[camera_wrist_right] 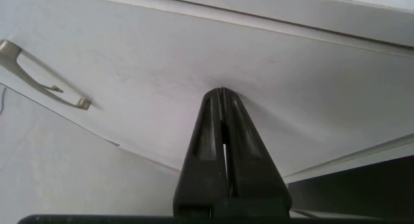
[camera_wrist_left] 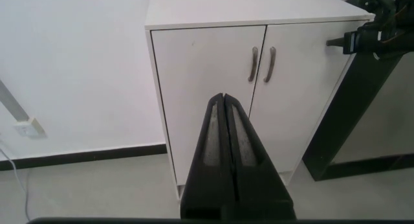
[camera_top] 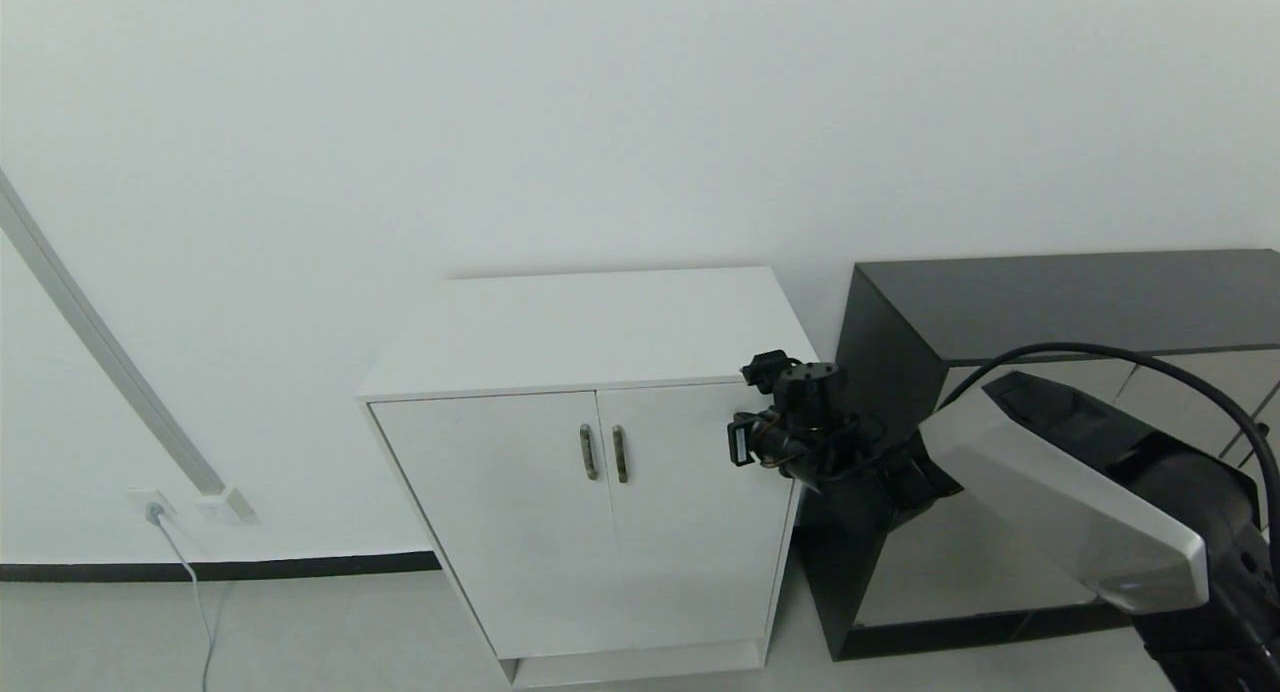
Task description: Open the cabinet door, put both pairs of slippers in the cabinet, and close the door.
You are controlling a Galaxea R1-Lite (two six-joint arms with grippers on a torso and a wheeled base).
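Head view, items listed by size: white wall [camera_top: 600, 122]; grey floor [camera_top: 300, 632]; white cabinet [camera_top: 585, 332], which stood on the floor against the wall with both doors shut; black sideboard [camera_top: 1050, 302], just beside the cabinet on the robot's right. Left door [camera_top: 500, 512] and right door [camera_top: 690, 532] met at the middle, each with one upright metal handle, the left handle [camera_top: 589, 452] and the right handle [camera_top: 619, 454] close together. Right arm [camera_top: 1060, 492] came in from the right across the sideboard's front. Right gripper [camera_top: 738, 440] was before the right door near its upper outer corner, fingers pressed together and gripping nothing, tips at the door's face; contact could not be told. Left gripper [camera_wrist_left: 224, 98] was held well back from the cabinet, level with the doors, fingers also pressed together and gripping nothing. Wall socket [camera_top: 150, 502] sat low on the left, with a cable [camera_top: 195, 582] hanging to the floor.
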